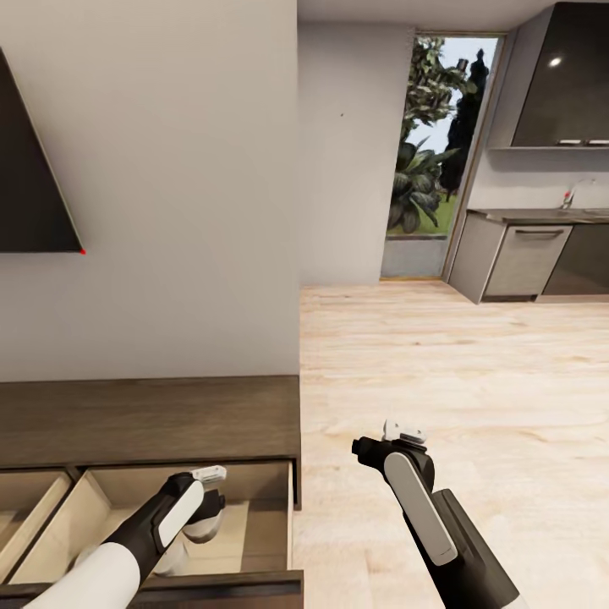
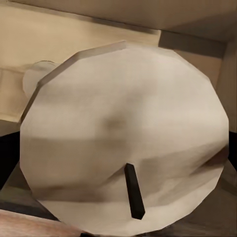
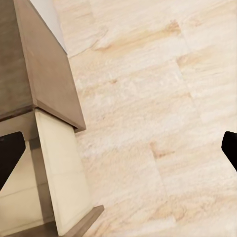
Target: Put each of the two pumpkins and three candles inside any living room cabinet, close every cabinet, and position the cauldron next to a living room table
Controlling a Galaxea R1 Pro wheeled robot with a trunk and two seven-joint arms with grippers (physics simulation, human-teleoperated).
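Head view: the left gripper reaches down into the open drawer of the dark-brown cabinet; the right gripper hangs over bare wooden floor, well apart from the cabinet.
Candle held: a grey-beige candle sits directly under the left fingers, its flat top with the short dark wick facing the left wrist camera, so its long axis stands about upright.
Left fingers: their tips are hidden behind the candle; judging by how close and square it sits, they seem closed on it, though the contact itself cannot be seen.
Second candle: another pale cylinder stands on the drawer floor just beside the held one; in the head view it shows as a pale stub under the left forearm.
Right fingers: spread wide, nothing between them; their dark tips show at the edges of the right wrist view, with the cabinet's end corner off to one side.
Nearer arm: the left, already inside the drawer.
In the way: the drawer's front edge on the near side and its right wall, plus the neighbouring candle; a release looks to need a clear bit of drawer floor.
Also around: a dark screen on the wall to the left, kitchen cupboards far right.
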